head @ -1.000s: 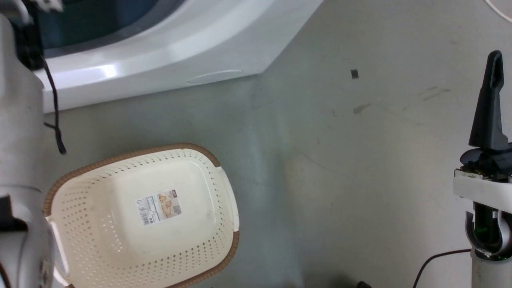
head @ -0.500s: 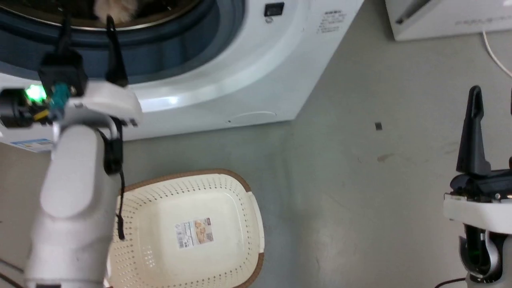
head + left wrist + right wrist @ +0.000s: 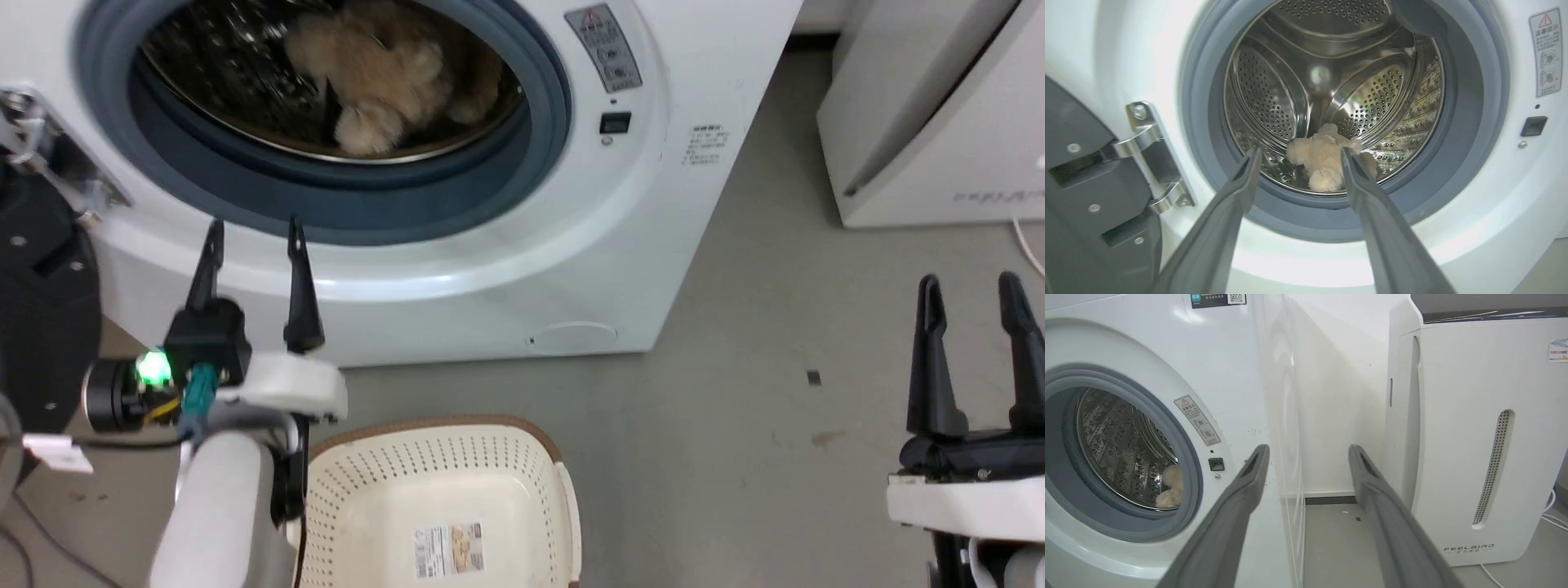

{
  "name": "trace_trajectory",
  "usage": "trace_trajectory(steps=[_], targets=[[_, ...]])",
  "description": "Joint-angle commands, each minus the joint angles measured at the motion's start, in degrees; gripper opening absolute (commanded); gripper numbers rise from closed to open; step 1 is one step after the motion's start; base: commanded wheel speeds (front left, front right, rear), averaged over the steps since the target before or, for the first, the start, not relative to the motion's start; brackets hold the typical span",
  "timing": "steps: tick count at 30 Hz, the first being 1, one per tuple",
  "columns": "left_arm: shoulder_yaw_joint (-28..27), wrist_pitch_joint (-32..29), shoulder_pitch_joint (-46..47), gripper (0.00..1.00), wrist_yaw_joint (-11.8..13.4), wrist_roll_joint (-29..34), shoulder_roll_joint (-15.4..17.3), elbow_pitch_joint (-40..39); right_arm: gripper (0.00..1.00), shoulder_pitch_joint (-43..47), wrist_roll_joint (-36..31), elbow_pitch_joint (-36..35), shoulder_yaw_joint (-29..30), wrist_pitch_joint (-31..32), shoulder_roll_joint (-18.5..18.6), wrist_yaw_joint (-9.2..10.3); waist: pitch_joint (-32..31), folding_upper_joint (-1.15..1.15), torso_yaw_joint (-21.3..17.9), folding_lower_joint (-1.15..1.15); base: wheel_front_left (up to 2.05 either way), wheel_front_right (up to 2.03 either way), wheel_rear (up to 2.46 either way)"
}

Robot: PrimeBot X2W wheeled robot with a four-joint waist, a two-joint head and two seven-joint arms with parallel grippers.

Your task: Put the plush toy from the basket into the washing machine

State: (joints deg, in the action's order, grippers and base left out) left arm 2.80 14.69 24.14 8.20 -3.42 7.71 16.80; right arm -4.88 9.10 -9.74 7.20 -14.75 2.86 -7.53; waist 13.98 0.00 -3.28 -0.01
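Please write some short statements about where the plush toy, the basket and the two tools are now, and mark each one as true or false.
1. The fluffy beige plush toy lies in the steel drum of the white front-loading washing machine. True.
2. The cream perforated plastic basket holds the toy. False: its floor carries just a label sticker.
3. The left tool is shut on the toy. False: it is open, outside the porthole, empty.
4. The right tool is open and empty. True.
5. The washer's black-framed door stands open. True.
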Motion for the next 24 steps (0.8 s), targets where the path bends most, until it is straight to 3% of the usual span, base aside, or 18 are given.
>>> trace_trajectory(steps=[1, 12, 24], targets=[[-0.4, 0.3, -2.8, 1.00, 0.1, 0.4, -0.1, -1.2, 1.00, 1.4, -0.1, 0.3, -0.2, -0.3, 0.0, 0.04, -3.5, 0.00, 1.4, 0.01, 0.00, 0.00, 0.00], [-1.8, 0.3, -17.8, 1.00, -1.0, 1.2, -1.4, -6.1, 1.00, 7.8, -0.8, 1.0, 0.2, -0.3, 0.0, 0.04, -11.1, 0.00, 3.3, 0.01, 0.00, 0.00, 0.00], [-1.6, 0.3, -21.7, 1.00, -2.9, 1.5, -2.5, -7.9, 1.00, 11.5, -0.7, 2.1, 0.7, -0.3, 0.0, 0.04, -13.9, 0.00, 4.4, 0.01, 0.00, 0.00, 0.00]])
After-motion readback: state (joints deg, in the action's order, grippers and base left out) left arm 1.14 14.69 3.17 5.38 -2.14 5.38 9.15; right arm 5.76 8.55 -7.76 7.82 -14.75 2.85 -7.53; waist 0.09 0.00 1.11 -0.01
